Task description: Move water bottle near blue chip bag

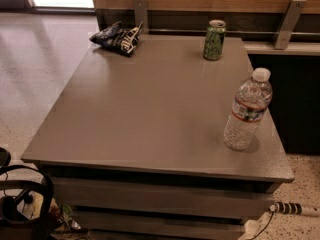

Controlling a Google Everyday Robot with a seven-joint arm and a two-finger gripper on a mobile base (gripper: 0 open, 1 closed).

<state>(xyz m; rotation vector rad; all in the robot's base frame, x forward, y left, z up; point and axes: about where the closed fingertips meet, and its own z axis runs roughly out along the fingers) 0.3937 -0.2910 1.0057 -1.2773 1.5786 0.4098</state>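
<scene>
The water bottle [247, 111] stands upright near the right front edge of the grey table [145, 109]. It is clear ribbed plastic with a white cap and a red, white and dark label band. The blue chip bag [116, 38] lies crumpled at the table's far left corner, well apart from the bottle. My gripper is not in view in this frame, so nothing is held that I can see.
A green drink can [214, 40] stands upright at the far right of the table. A wood-panelled wall with metal brackets [288, 21] runs behind. Dark looped gear [25, 204] sits on the floor at front left, and a cable [287, 209] at front right.
</scene>
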